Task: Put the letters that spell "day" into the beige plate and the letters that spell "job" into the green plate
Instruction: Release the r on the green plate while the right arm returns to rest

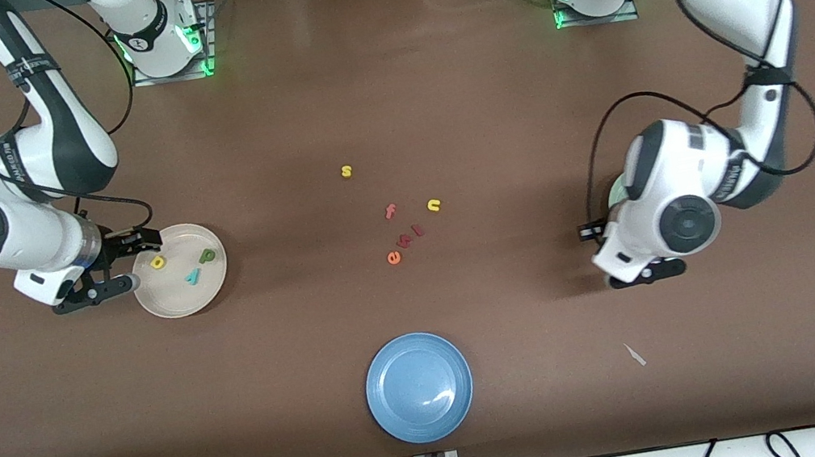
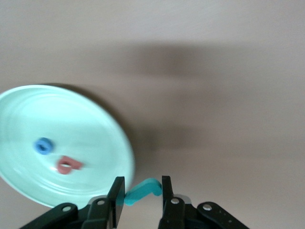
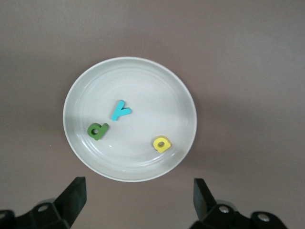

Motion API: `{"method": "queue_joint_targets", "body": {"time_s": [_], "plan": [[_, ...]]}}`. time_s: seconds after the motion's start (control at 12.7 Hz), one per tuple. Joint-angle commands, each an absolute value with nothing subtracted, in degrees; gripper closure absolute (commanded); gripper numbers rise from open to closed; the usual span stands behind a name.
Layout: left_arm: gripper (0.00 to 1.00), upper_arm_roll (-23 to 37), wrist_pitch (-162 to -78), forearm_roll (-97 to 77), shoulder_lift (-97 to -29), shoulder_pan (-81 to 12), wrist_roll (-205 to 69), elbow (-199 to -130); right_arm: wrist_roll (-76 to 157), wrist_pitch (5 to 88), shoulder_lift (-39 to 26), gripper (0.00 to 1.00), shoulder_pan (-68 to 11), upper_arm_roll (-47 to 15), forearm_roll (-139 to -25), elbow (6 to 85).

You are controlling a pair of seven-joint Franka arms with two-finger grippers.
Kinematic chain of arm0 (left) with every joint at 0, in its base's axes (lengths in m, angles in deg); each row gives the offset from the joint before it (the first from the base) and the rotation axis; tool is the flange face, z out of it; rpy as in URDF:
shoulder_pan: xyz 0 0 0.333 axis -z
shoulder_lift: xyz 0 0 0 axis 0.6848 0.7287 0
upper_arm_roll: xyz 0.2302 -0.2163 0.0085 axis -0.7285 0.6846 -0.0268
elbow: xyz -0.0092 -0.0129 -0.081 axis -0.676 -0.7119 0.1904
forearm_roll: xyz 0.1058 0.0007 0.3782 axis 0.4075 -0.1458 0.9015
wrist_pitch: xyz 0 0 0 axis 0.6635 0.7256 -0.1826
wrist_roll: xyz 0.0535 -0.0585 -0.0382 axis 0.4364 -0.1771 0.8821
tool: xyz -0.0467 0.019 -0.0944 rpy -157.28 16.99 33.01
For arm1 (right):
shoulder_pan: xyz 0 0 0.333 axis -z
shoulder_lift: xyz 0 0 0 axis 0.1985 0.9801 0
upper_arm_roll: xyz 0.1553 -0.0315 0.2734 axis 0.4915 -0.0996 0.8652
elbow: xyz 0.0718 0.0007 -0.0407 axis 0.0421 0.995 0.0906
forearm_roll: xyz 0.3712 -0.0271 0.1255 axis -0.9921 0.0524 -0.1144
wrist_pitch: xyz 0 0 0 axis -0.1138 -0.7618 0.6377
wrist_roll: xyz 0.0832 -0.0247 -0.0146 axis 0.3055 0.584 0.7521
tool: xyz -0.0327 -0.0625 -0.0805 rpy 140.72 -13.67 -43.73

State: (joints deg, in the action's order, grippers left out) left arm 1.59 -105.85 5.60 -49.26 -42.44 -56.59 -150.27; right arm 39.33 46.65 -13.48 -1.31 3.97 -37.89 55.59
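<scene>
Teal "j" [image 2: 142, 191] crosswise in left pincer [image 2: 143, 196]

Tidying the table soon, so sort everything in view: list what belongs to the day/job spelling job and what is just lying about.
Belongs to the job:
- beige plate with green d, yellow a, teal y
- green plate with blue o, pinkish-red b
- teal j, in the left end effector

Lying about:
- blue plate
- yellow s, yellow u
- pink f, orange e

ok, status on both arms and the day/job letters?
Right gripper open above beige plate; d, a, y in. Left gripper shut on teal j beside green plate; o, b in.
</scene>
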Motion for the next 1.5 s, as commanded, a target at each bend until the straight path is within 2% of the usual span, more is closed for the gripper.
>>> {"method": "queue_joint_targets", "body": {"time_s": [0.0, 0.16, 0.32, 0.39, 0.47, 0.55, 0.95, 1.42], "plan": [[0.72, 2.1, -106.5, 7.8, -52.4, -46.4, -63.2, -157.1, 42.9, 37.8, -14.1, 0.01, -1.1, 2.2, -43.6, 48.6], [0.70, 2.1, -106.9, 8.0, -52.5, -47.6, -65.1, -159.9, 41.9, 28.4, -16.9, 0.01, -1.0, 2.2, -47.2, 43.7], [0.55, 2.1, -109.1, 8.0, -52.5, -48.4, -65.1, -161.9, 41.7, 25.7, -21.8, 0.01, -1.0, 2.2, -47.3, 42.0], [0.23, 2.1, -109.1, 8.0, -52.5, -48.4, -65.1, -161.9, 41.9, 25.6, -24.8, 0.01, -1.2, 1.5, -47.2, 41.3], [0.09, 2.2, -109.1, 8.0, -52.6, -48.5, -65.1, -161.8, 41.8, 24.4, -25.8, 0.01, -1.9, 0.9, -47.2, 40.2], [0.00, 2.2, -108.8, 7.9, -53.6, -48.4, -65.1, -161.4, 41.2, 22.2, -26.0, 0.01, -4.6, -1.2, -47.1, 38.3], [0.00, 2.6, -102.8, 7.0, -64.4, -48.4, -69.2, -157.4, 38.8, 16.4, -29.0, 0.01, -14.9, -11.0, -46.7, 34.8], [0.00, 2.9, -86.5, 0.7, -66.6, -47.9, -69.5, -138.3, 38.4, 16.2, -27.8, 0.01, -15.1, -11.9, -47.3, 35.3]]}}
